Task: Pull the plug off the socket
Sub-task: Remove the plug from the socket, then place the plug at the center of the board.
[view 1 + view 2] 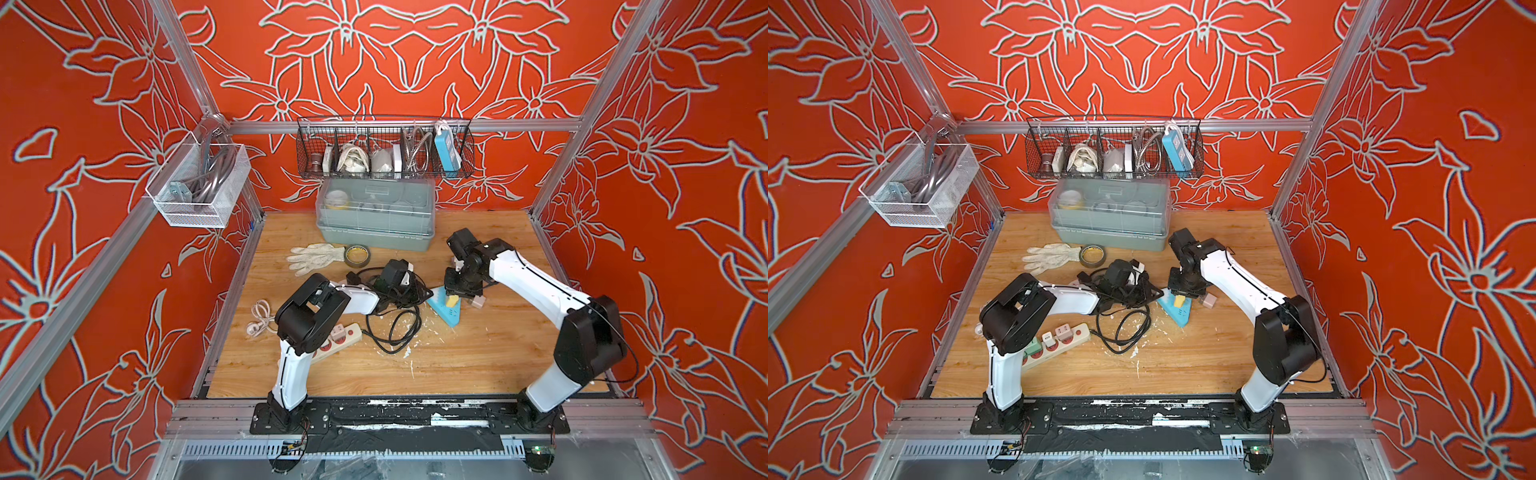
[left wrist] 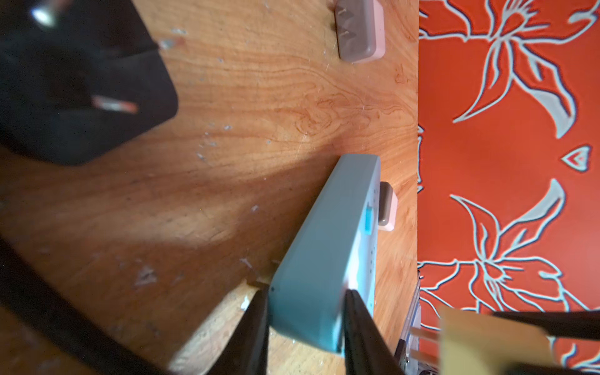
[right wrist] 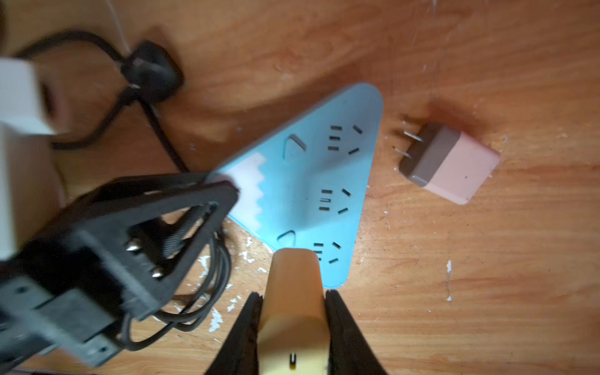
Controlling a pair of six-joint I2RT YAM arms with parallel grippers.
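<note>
Jaws on both of my arms are closed on objects, neither pair standing wide. My left gripper (image 2: 305, 302) clamps one corner of the light-blue triangular plastic power strip (image 3: 311, 181) across its thickness, with one black finger (image 2: 256, 324) on the side nearer the tabletop and the other on the socket face. My right gripper (image 3: 293, 295) holds the yellow rectangular plastic plug (image 3: 293, 276) by its two long sides, directly over the strip corner nearest my right wrist. In the left wrist view the plug (image 2: 487, 344) shows two bare metal prongs pointing toward the socket face; whether their tips have fully cleared the slots cannot be determined. In both top views the strip (image 1: 446, 309) (image 1: 1177, 309) lies near the middle of the light wooden tabletop (image 1: 478, 361), between my two arms. A pink-and-grey cube adapter (image 3: 449, 162) lies on its side just beside the strip, apart from it, prongs facing the strip. A coiled black cable (image 1: 395, 328) lies on the strip's other side, beneath my left forearm. A white multi-outlet bar with red sockets (image 1: 1059, 336) lies near my left arm's base.
</note>
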